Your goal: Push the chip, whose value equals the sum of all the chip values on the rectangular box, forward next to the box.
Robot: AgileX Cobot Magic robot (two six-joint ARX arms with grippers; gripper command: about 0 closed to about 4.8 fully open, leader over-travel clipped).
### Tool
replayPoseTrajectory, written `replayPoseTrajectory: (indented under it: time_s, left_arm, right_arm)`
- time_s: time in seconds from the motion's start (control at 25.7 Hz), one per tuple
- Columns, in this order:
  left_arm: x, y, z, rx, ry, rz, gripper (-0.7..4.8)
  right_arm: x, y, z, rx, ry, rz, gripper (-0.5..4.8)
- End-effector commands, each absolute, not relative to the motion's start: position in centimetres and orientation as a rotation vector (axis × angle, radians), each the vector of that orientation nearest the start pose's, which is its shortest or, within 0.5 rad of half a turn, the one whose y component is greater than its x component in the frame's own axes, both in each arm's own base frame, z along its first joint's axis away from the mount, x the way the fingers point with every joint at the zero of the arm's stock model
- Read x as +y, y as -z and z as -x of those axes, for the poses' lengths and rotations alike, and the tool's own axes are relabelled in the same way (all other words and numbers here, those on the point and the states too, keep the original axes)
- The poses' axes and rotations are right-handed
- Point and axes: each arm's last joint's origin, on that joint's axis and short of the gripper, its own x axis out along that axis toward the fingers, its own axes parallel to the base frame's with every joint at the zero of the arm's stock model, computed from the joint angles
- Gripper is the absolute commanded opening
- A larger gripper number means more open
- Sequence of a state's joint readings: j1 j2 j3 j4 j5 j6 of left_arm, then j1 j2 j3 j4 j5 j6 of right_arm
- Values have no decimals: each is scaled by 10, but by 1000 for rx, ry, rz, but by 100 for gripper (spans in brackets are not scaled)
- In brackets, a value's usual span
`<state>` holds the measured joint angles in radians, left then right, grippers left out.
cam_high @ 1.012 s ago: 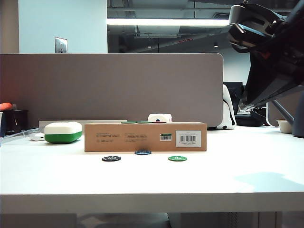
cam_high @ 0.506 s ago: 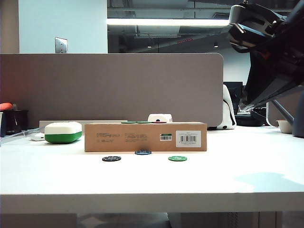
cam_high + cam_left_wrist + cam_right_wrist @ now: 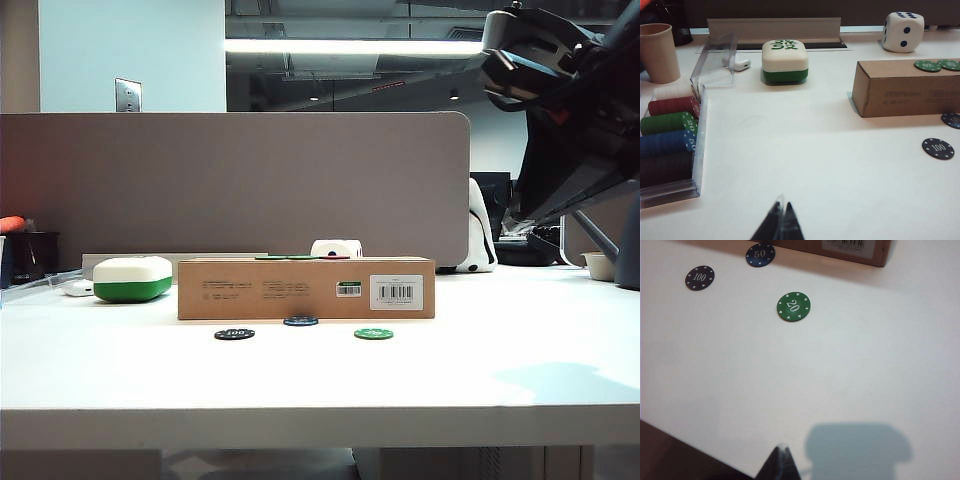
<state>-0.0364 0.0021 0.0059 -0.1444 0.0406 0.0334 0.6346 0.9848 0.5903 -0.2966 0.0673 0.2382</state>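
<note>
The blue chip (image 3: 301, 321), marked 50 (image 3: 760, 254), lies flat on the white table just in front of the rectangular box (image 3: 306, 288), close to its front face. Two green chips (image 3: 927, 65) rest on the box top (image 3: 905, 95). A black 100 chip (image 3: 699, 278) and a green 20 chip (image 3: 793, 306) lie a little nearer the table's front. My left gripper (image 3: 781, 207) is shut and empty, well to the left of the box. My right gripper (image 3: 782, 447) is shut and empty, above the table's front edge, far from the chips.
A clear tray (image 3: 697, 150) of stacked chips and a paper cup (image 3: 659, 52) stand at the left. A white-and-green case (image 3: 785, 62), an earbud (image 3: 742, 64) and a large die (image 3: 903, 31) sit behind. The right arm (image 3: 560, 90) hangs high at the right.
</note>
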Motion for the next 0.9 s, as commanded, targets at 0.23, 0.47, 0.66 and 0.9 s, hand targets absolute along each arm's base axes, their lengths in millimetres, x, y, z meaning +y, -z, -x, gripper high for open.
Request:
replayPoseTrajectory:
  time_s: [0.23,0.47,0.66,0.9]
  left_arm:
    - [-5,-155,-97,103,77,-38,-5]
    - [-4,-156,-97,101,56,-8,-5]
    - [-4,-157,-97,88,46,13,-5]
    - [-4,-157,-97,84,41,13,-5]
  right_arm:
    - [116,-225,-161,701,-462,12,-5]
    - [116,-225,-161,701,-462,12,-5]
    - [116,-225,-161,701,-462,12,-5]
    - [116,-225,-161,701,-462,12,-5]
